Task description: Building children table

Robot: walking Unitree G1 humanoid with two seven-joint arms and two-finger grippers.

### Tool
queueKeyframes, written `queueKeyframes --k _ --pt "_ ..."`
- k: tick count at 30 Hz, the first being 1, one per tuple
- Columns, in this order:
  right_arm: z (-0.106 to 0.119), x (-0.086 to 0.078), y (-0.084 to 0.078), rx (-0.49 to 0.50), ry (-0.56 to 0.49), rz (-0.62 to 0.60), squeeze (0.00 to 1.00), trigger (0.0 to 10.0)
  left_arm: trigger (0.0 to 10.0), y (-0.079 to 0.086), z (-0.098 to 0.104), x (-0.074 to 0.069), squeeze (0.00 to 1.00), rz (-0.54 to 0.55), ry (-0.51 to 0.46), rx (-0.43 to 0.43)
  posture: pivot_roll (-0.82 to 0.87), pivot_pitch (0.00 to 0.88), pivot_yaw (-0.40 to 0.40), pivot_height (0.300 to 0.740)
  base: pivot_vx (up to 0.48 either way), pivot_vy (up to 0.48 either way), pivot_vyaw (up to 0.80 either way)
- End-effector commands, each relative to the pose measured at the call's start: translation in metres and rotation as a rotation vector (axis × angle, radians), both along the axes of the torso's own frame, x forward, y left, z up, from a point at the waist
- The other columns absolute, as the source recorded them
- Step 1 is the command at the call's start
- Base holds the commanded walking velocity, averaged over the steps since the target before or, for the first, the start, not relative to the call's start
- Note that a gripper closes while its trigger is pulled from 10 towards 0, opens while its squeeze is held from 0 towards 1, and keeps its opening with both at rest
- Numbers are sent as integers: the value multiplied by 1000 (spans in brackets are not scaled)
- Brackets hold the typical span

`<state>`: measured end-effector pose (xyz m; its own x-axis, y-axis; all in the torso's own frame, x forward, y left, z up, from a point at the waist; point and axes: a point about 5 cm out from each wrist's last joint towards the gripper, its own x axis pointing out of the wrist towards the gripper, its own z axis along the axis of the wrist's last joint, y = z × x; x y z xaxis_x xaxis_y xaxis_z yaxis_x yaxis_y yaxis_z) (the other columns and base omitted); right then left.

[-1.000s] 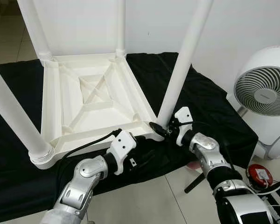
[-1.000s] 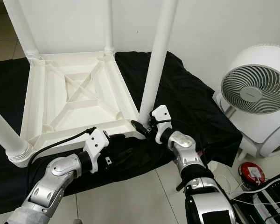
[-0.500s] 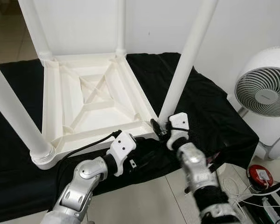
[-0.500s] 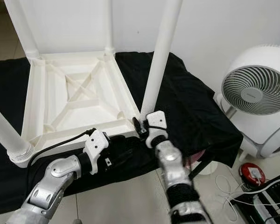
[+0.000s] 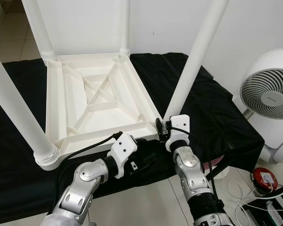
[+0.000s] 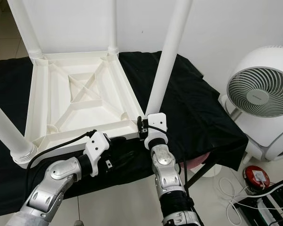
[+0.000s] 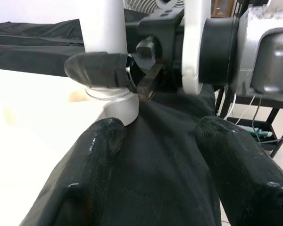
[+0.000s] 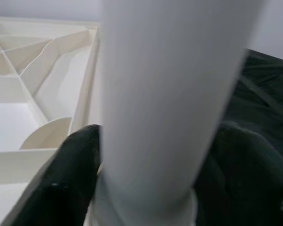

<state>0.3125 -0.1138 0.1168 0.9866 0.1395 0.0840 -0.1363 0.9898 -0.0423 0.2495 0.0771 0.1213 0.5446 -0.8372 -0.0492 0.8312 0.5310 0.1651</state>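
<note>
- Black cloth (image 5: 212, 108) covers a low stand, and a white wall stands behind it.
- On the cloth lies a white plastic table (image 5: 96, 103), turned upside down, so its legs point up.
- The underside of the table shows a rim all around and ribs that cross in the middle like an X.
- Four round white legs stick up from the corners. The near right leg (image 5: 191, 61) is the one the robot is working on.
- The right gripper (image 6: 142, 128) sits at the bottom of that leg, right where it joins the table corner. The right wrist view shows a black finger (image 8: 75, 160) on one side of the leg and a dark shape on the other, so the fingers are closed around the leg.
- The left gripper (image 7: 155, 160) rests on the black cloth just below the near edge of the table. Its two fingers (image 7: 96, 150) are spread apart and hold nothing.
- A round white fan (image 5: 269, 101) stands on the floor to the right.
- Pale tiles (image 5: 141, 202) cover the floor, and a small red thing (image 5: 263, 178) and white cables lie near the fan.
</note>
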Motion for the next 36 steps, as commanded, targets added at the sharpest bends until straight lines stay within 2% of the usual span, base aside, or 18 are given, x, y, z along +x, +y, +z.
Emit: queueKeyframes --k 1,4,6,7,8,10,12,13,14,17,23,27,30,31,32,33,36 --pt "1 -1 -7 8 1 -18 1000 10000 10000 0 0 1 0 33 0 4 -10 0 -87 740 0 0 0" --pt "10 1 -12 17 -3 48 1000 10000 10000 0 0 1 0 35 1 6 -8 0 -88 740 0 0 0" --pt "10 1 -12 17 -3 48 1000 10000 10000 0 0 1 0 35 1 6 -8 0 -88 740 0 0 0" --pt "11 2 -12 5 5 102 0 10000 10000 0 0 2 0 36 0 7 -7 0 -88 740 0 0 0" --pt "11 2 -12 5 5 102 0 10000 10000 0 0 2 0 36 0 7 -7 0 -88 740 0 0 0" --pt "12 4 -12 -47 14 260 0 10000 10000 2 1 3 0 42 -3 8 -5 0 -87 740 0 0 0" --pt "12 4 -12 -47 14 260 0 10000 10000 2 1 3 0 42 -3 8 -5 0 -87 740 0 0 0" --pt "13 5 -13 -83 13 357 0 10000 10000 4 2 3 0 47 -5 9 -5 0 -84 740 0 0 0" --pt "13 5 -13 -83 13 357 0 10000 10000 4 2 3 0 47 -5 9 -5 0 -84 740 0 0 0" --pt "17 12 -21 -170 12 559 0 10000 10000 5 4 4 0 53 -9 8 1 0 -80 740 0 0 0" --pt "22 20 -25 -209 12 641 0 10000 10000 6 5 4 0 57 -13 8 14 0 -84 740 0 0 0" --pt "22 28 -24 -278 54 720 0 10000 10000 7 6 7 0 73 -22 14 25 0 -90 740 0 0 0" --pt "18 31 -22 -294 81 726 0 10000 10000 8 5 7 0 84 -27 21 30 0 -92 740 0 0 0" --pt "16 35 -20 -300 101 735 0 5882 10000 9 3 8 0 98 -30 27 38 0 -97 740 0 0 0" --pt "16 35 -20 -300 101 735 0 5882 10000 9 3 8 0 98 -30 27 38 0 -97 740 0 0 0" --pt "13 37 -19 -301 118 744 0 0 10000 11 3 9 0 132 -40 26 39 0 -99 740 0 0 0" --pt "9 38 -18 -295 133 757 0 0 10000 15 3 12 0 205 -46 16 42 0 -101 740 0 0 0"
